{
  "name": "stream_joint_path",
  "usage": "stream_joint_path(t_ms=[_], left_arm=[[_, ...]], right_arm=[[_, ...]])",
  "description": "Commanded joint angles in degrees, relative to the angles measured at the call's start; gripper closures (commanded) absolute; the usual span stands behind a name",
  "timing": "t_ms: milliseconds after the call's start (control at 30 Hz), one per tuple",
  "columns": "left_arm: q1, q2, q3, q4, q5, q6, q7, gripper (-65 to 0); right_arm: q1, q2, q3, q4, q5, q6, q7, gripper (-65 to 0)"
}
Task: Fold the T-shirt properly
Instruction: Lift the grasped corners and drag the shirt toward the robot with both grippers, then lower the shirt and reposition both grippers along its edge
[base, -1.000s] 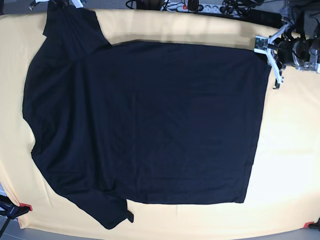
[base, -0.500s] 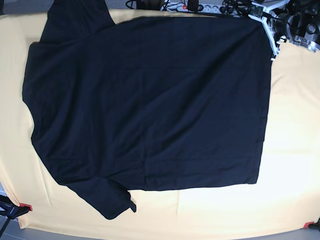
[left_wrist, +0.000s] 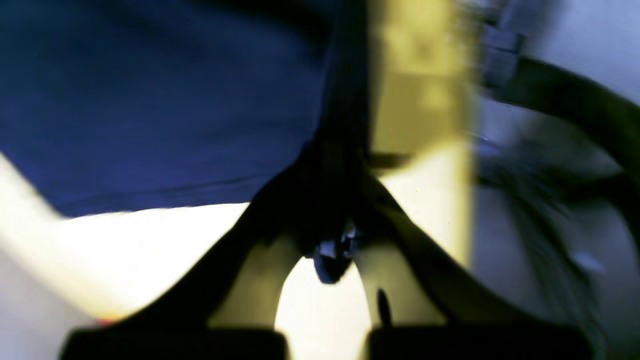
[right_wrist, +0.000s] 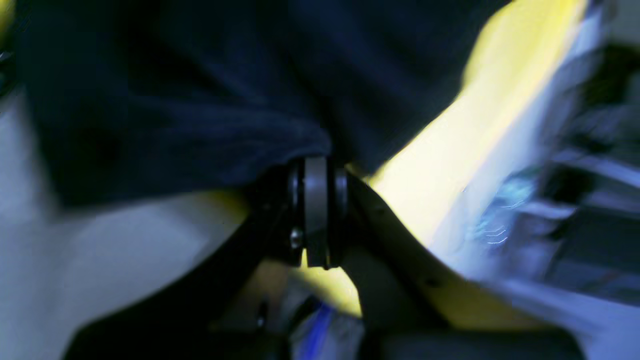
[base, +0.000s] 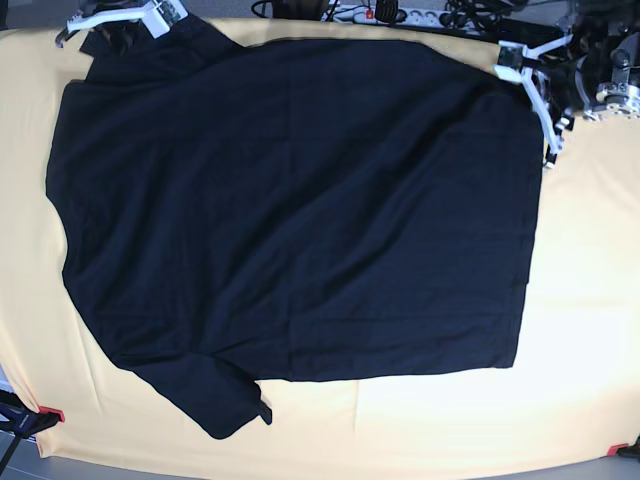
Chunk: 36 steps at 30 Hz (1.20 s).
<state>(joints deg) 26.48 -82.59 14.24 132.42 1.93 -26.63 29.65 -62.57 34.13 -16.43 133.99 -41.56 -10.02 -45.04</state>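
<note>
The dark navy T-shirt (base: 290, 210) has its far edge held up in the air and its near part on the pale yellow table cloth (base: 585, 300), hem to the right, one sleeve (base: 225, 405) pointing toward the near edge. My left gripper (base: 512, 62) is at the shirt's far right corner. In the blurred left wrist view its fingers (left_wrist: 280, 210) meet, shut on the T-shirt (left_wrist: 150, 100). My right gripper (base: 150, 15) is at the far left corner by the other sleeve. In the right wrist view the right gripper (right_wrist: 316, 170) pinches a bunched edge of the T-shirt (right_wrist: 175, 90).
A power strip and cables (base: 400, 14) run along the table's far edge behind the shirt. Red clamps (base: 50, 413) (base: 616, 450) hold the table cloth at the near corners. Bare yellow cloth shows to the right and along the near edge.
The shirt's far edge was drawn toward the table's back. The near hem slid back. Both grippers are now in view.
</note>
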Motion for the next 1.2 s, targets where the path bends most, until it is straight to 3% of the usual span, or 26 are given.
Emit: stream_joint_path(t_ms=[0, 100, 200, 267, 367, 467, 567, 667, 767, 867, 1033, 1167], left_arm=[[-1.16, -1.05, -0.44, 0.74, 0.68, 1.70, -0.66, 0.0], [-3.67, -1.07, -0.44, 0.74, 1.25, 5.79, -3.06, 0.0], [-7.15, -1.07, -0.44, 0.37, 1.29, 6.36, -6.03, 0.0], [-9.86, -1.03, -0.44, -0.48, 1.29, 6.36, -8.50, 0.0], [-13.38, -0.33, -0.44, -2.69, 1.77, 6.88, -11.43, 0.0], [-16.68, 2.14, -0.44, -6.08, 2.51, 8.94, -14.73, 0.0], [-18.95, 5.81, -0.44, -10.27, 2.51, 8.41, -18.36, 0.0], [-19.39, 8.70, -0.42, -13.97, 2.54, 8.00, -19.39, 0.0], [-19.41, 10.38, -0.42, -16.04, 2.54, 8.20, -19.96, 0.0], [-19.56, 10.38, -0.42, -16.31, 2.56, 9.31, -20.65, 0.0], [-19.71, 10.43, -0.42, -16.31, 2.56, 11.54, -20.63, 0.0], [-19.71, 11.10, -0.44, -16.81, 2.58, 13.49, -18.60, 0.0]], right_arm=[[0.85, 1.51, 0.61, 1.01, -0.66, -0.55, 0.26, 0.0], [4.24, 4.59, 3.06, 1.01, -0.44, -0.48, 0.48, 0.0], [6.49, 7.17, 7.08, 1.01, 0.76, -0.50, 1.97, 0.0], [8.15, 8.07, 10.49, 1.01, 5.18, 0.15, 4.57, 0.0], [10.88, 8.13, 14.84, 1.01, 13.40, 3.96, 8.11, 0.0], [13.42, 8.13, 17.70, 1.01, 20.31, 5.66, 10.47, 0.0], [16.22, 8.11, 18.14, 1.01, 25.53, 7.89, 12.68, 0.0], [18.71, 8.11, 18.14, 1.01, 28.65, 10.32, 14.58, 0.0], [22.51, 8.13, 18.14, -2.19, 31.36, 10.73, 15.76, 0.0], [26.53, 8.17, 18.14, -5.11, 33.29, 11.78, 17.03, 0.0], [32.44, 8.76, 17.53, -6.93, 42.91, 17.75, 18.51, 0.0], [35.87, 8.74, 17.44, -9.01, 44.46, 19.30, 18.47, 0.0]])
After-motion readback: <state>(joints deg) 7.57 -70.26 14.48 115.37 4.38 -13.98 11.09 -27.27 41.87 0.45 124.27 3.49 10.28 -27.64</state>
